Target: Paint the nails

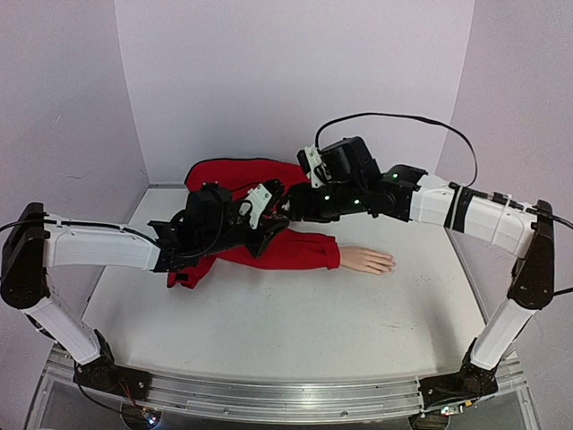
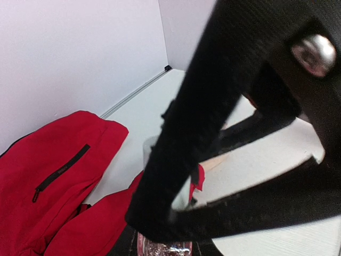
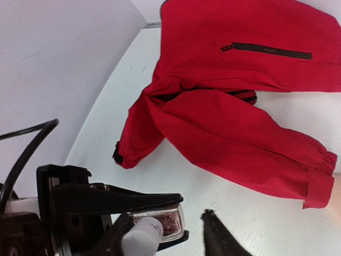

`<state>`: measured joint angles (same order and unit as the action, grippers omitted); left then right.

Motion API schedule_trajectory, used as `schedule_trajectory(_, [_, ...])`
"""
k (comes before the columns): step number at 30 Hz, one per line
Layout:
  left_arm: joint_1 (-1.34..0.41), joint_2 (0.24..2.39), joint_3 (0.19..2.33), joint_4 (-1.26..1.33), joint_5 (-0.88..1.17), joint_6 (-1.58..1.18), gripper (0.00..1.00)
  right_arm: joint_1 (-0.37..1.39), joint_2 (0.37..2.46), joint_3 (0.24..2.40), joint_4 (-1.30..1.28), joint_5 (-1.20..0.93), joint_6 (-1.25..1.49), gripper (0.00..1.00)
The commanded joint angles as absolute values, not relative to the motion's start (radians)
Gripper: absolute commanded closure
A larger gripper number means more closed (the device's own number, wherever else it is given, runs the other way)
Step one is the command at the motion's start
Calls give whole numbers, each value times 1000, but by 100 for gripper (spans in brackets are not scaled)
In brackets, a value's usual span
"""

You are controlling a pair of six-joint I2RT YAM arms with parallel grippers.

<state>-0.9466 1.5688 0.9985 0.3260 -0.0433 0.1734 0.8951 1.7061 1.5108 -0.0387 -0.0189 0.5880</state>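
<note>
Reviewer: where are the nails [image 1: 389, 263], and can anything grab them?

Labeler: They're at the tips of the mannequin hand [image 1: 367, 260], which lies flat on the table [image 1: 269, 331], fingers pointing right, nearer the grippers than the bases. They're too tiny to make out singly. My guess is hard, smooth, very small targets with nothing to grip. The hand looks light and unpinned, so a push could slide it. Stroke lightly, don't hold.

Reviewer: So what gets held?

Labeler: That's the bottle [image 3: 162, 220]. It's small clear glass with glittery stuff inside, up over the red sleeve [image 1: 300, 249], apart from the hand. The left gripper [image 2: 160, 232] looks clamped across the glass body. The glass is likely slick and breakable, so grip firm, not crushing.

Reviewer: Right side?

Labeler: The right gripper [image 3: 165, 232] straddles the white cap [image 3: 143, 236]. Its fingers are apart, one against the cap, the other clear of it. The cap is the place to pinch, and it probably carries the brush.

Reviewer: Behind?

Labeler: Only the red jacket [image 1: 237, 172], heaped by the back wall. It's soft, skip it.
</note>
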Motion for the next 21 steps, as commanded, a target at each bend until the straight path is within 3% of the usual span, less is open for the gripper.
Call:
schedule_trajectory(1, [-952, 1437, 1032, 330, 49, 103, 100, 849, 1601, 1491, -89, -175, 445, 42])
schedule_trajectory(4, [-896, 1415, 1030, 256, 163, 14, 100, 790, 1533, 1433, -89, -318, 350, 25])
schedule_trajectory(7, [-821, 1408, 1046, 228, 397, -83, 100, 718, 1480, 1374, -80, -543, 249, 18])
schedule_trajectory(11, [-783, 1442, 1114, 212, 645, -152, 100, 694, 1462, 1353, -21, -743, 160, 17])
schedule_trajectory(15, [-779, 1482, 1161, 207, 811, -191, 100, 694, 1477, 1364, 54, -786, 151, 18])
schedule_trajectory(21, [-779, 1535, 1200, 207, 986, -232, 100, 693, 1529, 1407, 128, -838, 170, 32])
